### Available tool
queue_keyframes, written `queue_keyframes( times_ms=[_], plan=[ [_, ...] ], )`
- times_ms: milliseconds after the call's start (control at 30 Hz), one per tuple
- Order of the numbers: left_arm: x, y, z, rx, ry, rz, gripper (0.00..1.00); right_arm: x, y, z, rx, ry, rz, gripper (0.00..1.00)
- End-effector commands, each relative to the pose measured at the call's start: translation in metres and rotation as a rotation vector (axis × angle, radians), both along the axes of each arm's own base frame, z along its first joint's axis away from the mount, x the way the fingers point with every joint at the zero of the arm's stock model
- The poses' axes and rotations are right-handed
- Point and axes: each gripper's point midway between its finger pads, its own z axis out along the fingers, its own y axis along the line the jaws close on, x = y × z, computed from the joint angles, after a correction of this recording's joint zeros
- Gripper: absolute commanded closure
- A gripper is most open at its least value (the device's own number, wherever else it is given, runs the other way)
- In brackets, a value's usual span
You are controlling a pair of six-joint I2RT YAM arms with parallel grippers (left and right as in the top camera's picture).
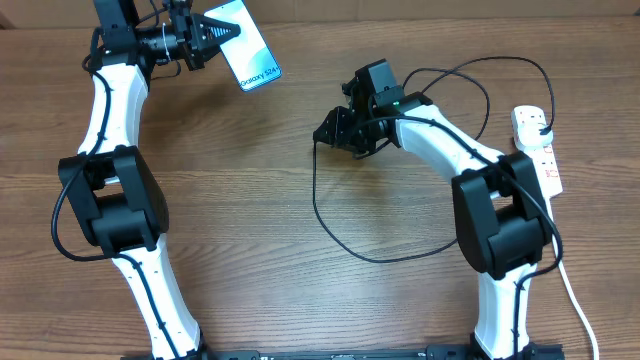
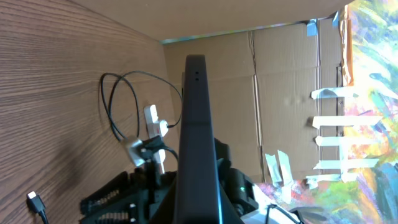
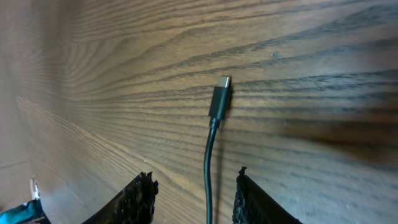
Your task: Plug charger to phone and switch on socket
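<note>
One phone (image 1: 248,45), one charger (image 3: 220,102), one socket (image 1: 537,145).
Left gripper (image 1: 215,35) clamps phone at far edge; right gripper (image 3: 194,186), fingers apart, straddles charger mid-table; socket lies at right edge.

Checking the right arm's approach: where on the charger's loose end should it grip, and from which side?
Grip the charger by its connector body, just behind the metal tip, not the thin cable. It lies flat on the table, its cable running back between the fingers of the open right gripper. So probably come down from the cable end, a finger on each long side, tip left free.
</note>
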Motion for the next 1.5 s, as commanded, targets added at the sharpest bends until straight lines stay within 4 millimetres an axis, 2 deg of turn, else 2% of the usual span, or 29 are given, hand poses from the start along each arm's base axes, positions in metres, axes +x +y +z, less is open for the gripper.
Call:
queue_keyframes(
  times_ms=[0,267,633,833,967,1000,1067,1167,1200,1300,1467],
  plan=[
    [-0.002,0.002,0.006,-0.013,-0.004,-0.015,0.96,0.005,0.008,-0.002,0.035,-0.009,0.024,0.57],
    [-0.002,0.002,0.006,-0.015,-0.004,-0.018,0.96,0.000,0.018,-0.035,0.090,0.048,0.058,0.57],
    [-0.004,-0.002,0.006,-0.017,-0.004,-0.027,0.96,-0.002,0.034,-0.044,0.080,0.041,0.054,0.57],
    [-0.005,-0.009,0.006,-0.017,-0.009,-0.044,0.96,-0.001,0.033,-0.048,0.073,0.065,0.020,0.71],
    [-0.006,-0.017,0.007,-0.017,-0.010,-0.058,0.96,-0.002,0.034,-0.046,0.088,0.071,0.027,0.95],
    [-0.007,-0.019,0.006,-0.017,-0.010,-0.061,0.96,-0.002,0.034,-0.044,0.100,0.074,0.031,0.96],
    [-0.007,-0.021,0.007,-0.017,-0.013,-0.066,0.96,-0.002,0.035,-0.037,0.131,0.078,0.043,0.96],
    [-0.008,-0.024,0.007,-0.019,-0.014,-0.075,0.96,-0.003,0.035,-0.005,0.195,0.016,0.119,0.96],
    [-0.010,-0.025,0.008,-0.024,-0.015,-0.084,0.96,-0.004,0.033,0.019,0.218,-0.032,0.162,0.96],
    [-0.013,-0.025,0.010,-0.035,-0.017,-0.103,0.96,-0.015,0.029,0.069,0.251,-0.126,0.245,0.96],
    [-0.017,-0.026,0.012,-0.051,-0.006,-0.124,0.96,-0.043,0.023,0.136,0.278,-0.241,0.347,0.96]
  ],
)
